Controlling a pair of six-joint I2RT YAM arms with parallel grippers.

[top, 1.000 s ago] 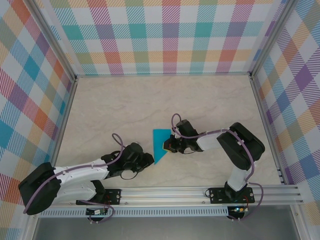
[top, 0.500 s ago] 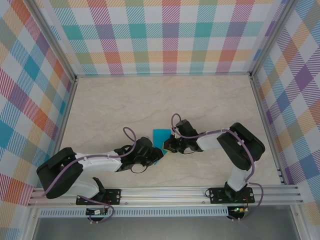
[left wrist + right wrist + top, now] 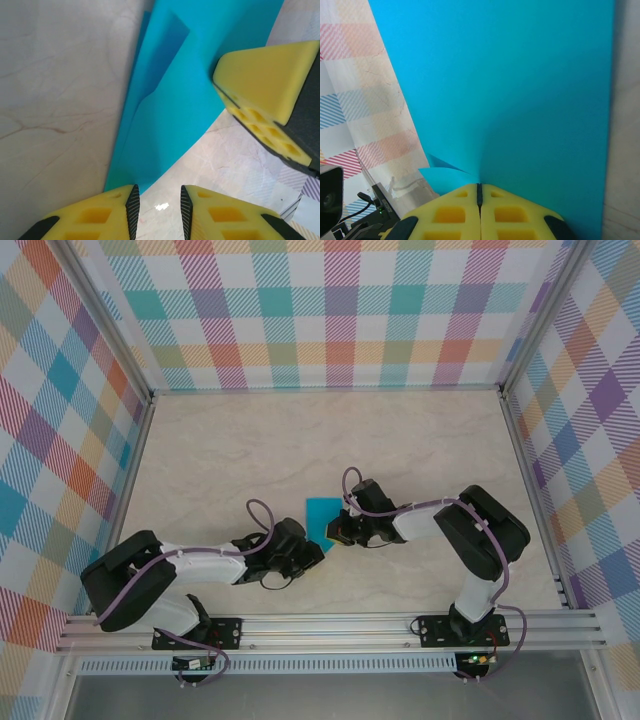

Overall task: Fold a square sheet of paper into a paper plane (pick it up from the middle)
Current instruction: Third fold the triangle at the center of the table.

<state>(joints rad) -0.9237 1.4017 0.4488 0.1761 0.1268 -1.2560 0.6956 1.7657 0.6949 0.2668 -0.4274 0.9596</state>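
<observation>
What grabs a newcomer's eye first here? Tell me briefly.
The folded teal-blue paper stands out near mid-table, bright against the pale marble tabletop. The right gripper has its jaws shut on the paper's edge. The left gripper, jaws slightly apart, sits at its pointed near tip.

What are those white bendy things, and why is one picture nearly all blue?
They are two robot arms bolted to a table. One picture looks down from above; the other two come from small cameras on the wrists. The blue is a partly folded sheet of paper on the table. The right arm's yellow fingers are pinched shut on it, so that camera sees it close. The left arm's fingers are slightly apart near the paper's pointed end, holding nothing.
</observation>
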